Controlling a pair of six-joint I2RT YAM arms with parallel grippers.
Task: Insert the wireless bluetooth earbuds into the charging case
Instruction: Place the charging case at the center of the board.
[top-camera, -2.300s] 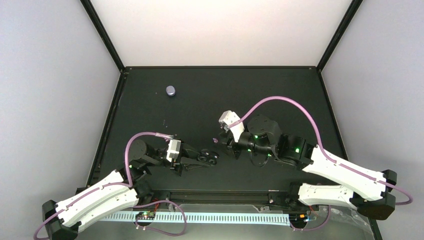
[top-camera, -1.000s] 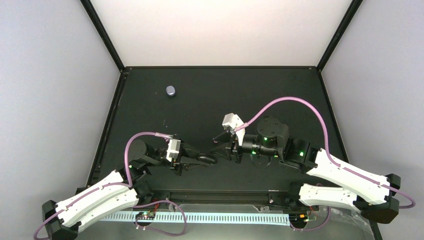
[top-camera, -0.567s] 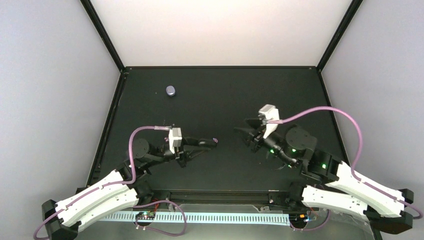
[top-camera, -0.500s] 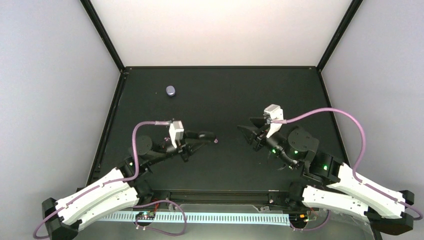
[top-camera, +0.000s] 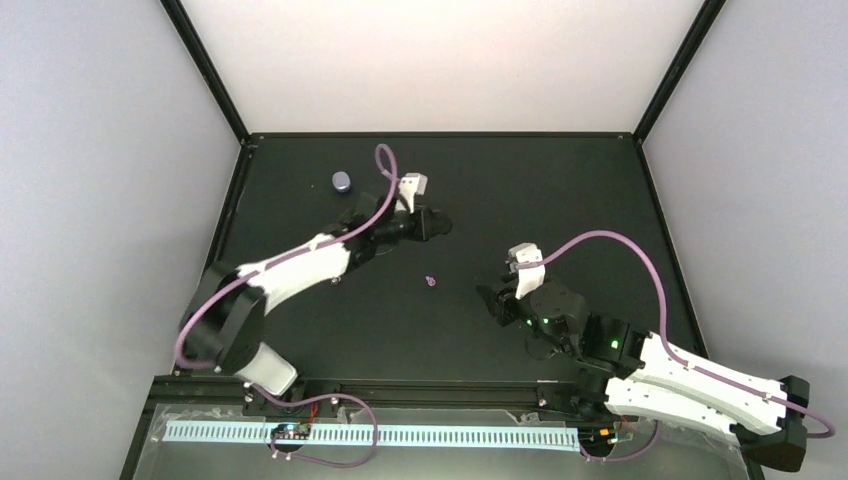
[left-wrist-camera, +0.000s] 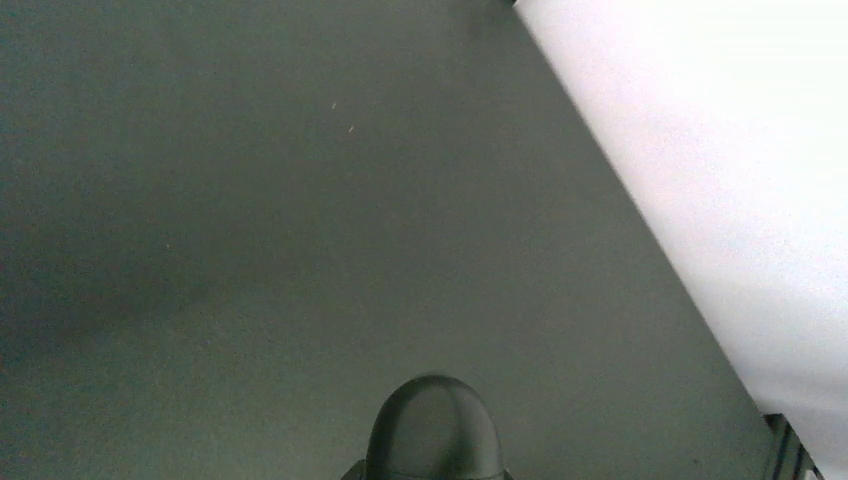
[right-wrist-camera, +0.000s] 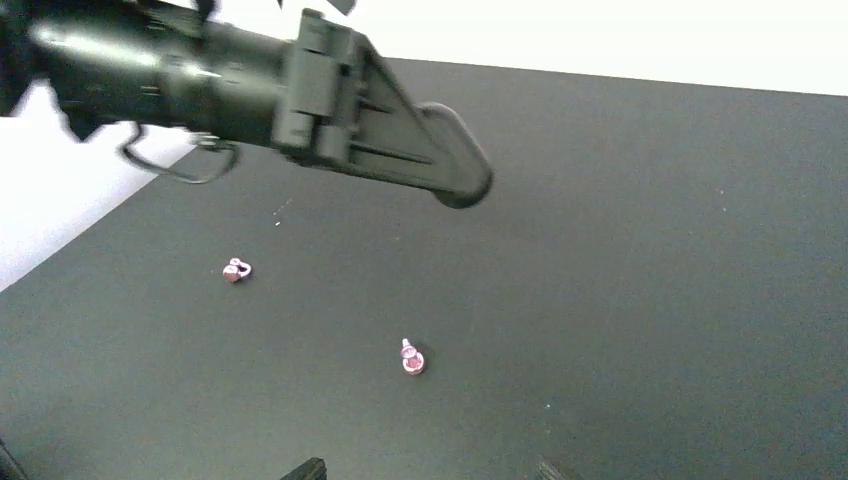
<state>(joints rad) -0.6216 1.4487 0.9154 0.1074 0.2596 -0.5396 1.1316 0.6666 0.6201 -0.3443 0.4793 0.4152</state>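
One rounded lavender plastic charging case (top-camera: 342, 181) sits at the black table's (top-camera: 560, 200) eleven o'clock. Left gripper (top-camera: 442, 222), jaws together, hovers toward twelve. Overhead shows one tiny lilac plastic earbud (top-camera: 431, 281) at centre; the right wrist view shows both earbuds (right-wrist-camera: 411, 358). Right gripper (top-camera: 492, 303), five o'clock, jaws apart.

Left arm (top-camera: 300, 265) is flung right out across the black table (top-camera: 560, 190), its left gripper (top-camera: 440, 224) over the far half with fingers pressed together. The lavender charging case (top-camera: 342, 181) sits well apart at about ten o'clock from it, near the back-left corner. One lilac earbud (top-camera: 431, 281) lies alone on the bare surface at six o'clock from that gripper. The right gripper (top-camera: 492, 303) sits near the earbud at about four o'clock, not touching it, its dark fingers too murky against the table to read.
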